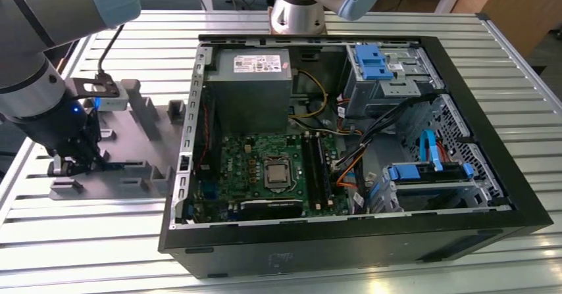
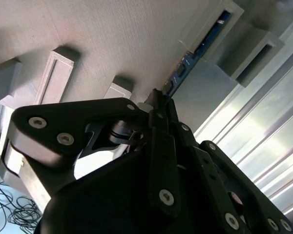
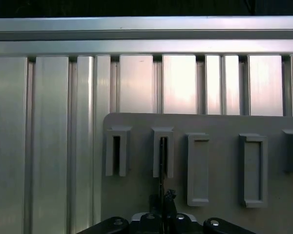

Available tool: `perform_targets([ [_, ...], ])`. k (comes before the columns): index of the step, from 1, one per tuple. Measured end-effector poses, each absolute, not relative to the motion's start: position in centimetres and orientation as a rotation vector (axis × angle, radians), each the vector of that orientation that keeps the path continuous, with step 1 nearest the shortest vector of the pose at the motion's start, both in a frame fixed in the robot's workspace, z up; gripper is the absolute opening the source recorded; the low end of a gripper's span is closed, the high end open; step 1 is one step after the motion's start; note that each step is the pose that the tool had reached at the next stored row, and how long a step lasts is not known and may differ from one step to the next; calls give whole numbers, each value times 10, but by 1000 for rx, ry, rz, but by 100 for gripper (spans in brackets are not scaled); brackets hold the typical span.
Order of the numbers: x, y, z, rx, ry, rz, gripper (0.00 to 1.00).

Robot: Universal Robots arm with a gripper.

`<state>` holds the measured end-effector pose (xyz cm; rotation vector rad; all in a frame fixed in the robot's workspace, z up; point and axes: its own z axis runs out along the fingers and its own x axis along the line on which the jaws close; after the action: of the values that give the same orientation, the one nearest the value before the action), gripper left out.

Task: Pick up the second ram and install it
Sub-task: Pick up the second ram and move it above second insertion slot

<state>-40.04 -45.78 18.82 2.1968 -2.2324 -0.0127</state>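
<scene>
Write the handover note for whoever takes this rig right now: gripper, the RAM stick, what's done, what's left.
Gripper: down over the grey tray, apparently shut on the second ram.
Second ram: standing on edge in a slotted block of the tray, to the exterior view's left of the open computer case.
Done: the grasp, as it looks in both wrist views.
Left: ram not yet lifted out of the tray, not yet seated in the black memory slots.

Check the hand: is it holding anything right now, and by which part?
The hand appears shut on the memory stick, gripping one end of it; the other end sits in a slot of the grey tray.
</scene>
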Motion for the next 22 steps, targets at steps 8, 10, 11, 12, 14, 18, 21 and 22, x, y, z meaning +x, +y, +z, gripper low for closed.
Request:
perform_targets([
  [8, -400, -459, 188, 2225, -2204, -12, 14],
  [10, -400, -459, 188, 2225, -2204, -12, 14],
  [11, -400, -459, 188, 2225, -2204, -12, 14],
  [12, -400, -459, 188, 2225, -2204, -12, 14],
  [14, -400, -459, 188, 2226, -2204, -12, 14],
  [18, -400, -459, 191, 2226, -2204, -12, 14],
  [21, -400, -459, 194, 2226, -2204, -12, 14],
  [22, -400, -459, 194, 2225, -2204, -12, 14],
])
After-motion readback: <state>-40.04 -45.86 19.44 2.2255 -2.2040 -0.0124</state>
